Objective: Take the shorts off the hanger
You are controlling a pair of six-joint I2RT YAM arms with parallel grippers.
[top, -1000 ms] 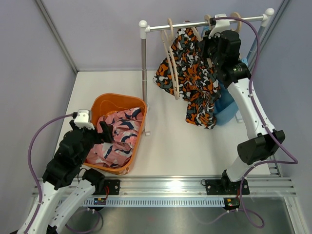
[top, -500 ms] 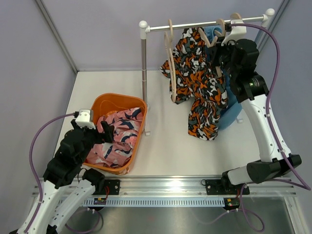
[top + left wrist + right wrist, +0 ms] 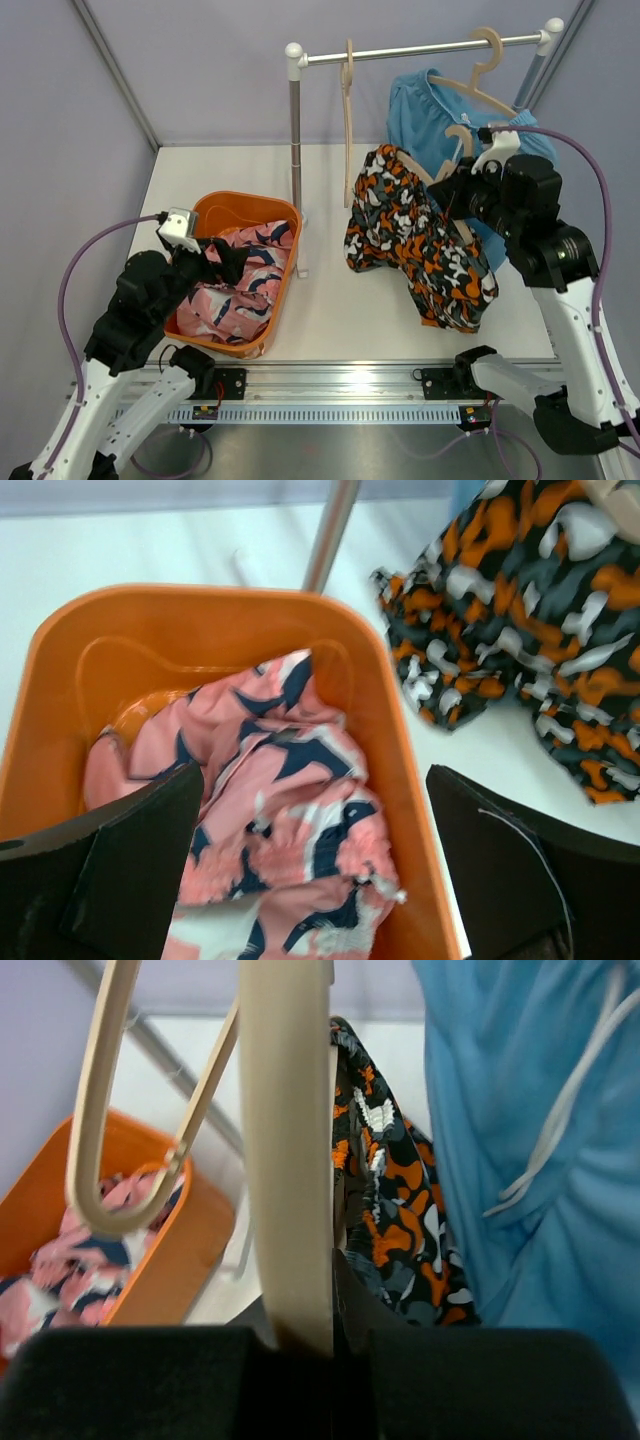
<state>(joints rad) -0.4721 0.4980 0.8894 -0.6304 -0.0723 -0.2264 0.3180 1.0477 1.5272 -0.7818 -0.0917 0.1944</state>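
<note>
1. Since a second ago, the right hand (image 3: 450,196) has drawn back from the rail (image 3: 420,48) toward 6 o'clock. It has carried the black shorts (image 3: 418,235) and their wooden hanger (image 3: 285,1160) clear of the rail.
2. That hand is clamped on the hanger: in the right wrist view the pale bar runs straight down between its fingers.
3. The black shorts hang from the hanger at about 3 o'clock over the bench (image 3: 330,300). I cannot tell whether their lower edge touches the bench.
4. The light blue shorts (image 3: 425,115) hang on a second hanger (image 3: 482,88) hooked on the rail at 1 o'clock, just behind the right hand.
5. A bare hanger (image 3: 348,120) hangs from the rail at 12 o'clock.
6. The left hand (image 3: 215,262) is spread wide and holds nothing, hovering over the orange basket (image 3: 240,200) at 9 o'clock.
7. The pink shorts (image 3: 285,810) lie crumpled inside the basket, below the left hand's fingers (image 3: 130,870).
</note>
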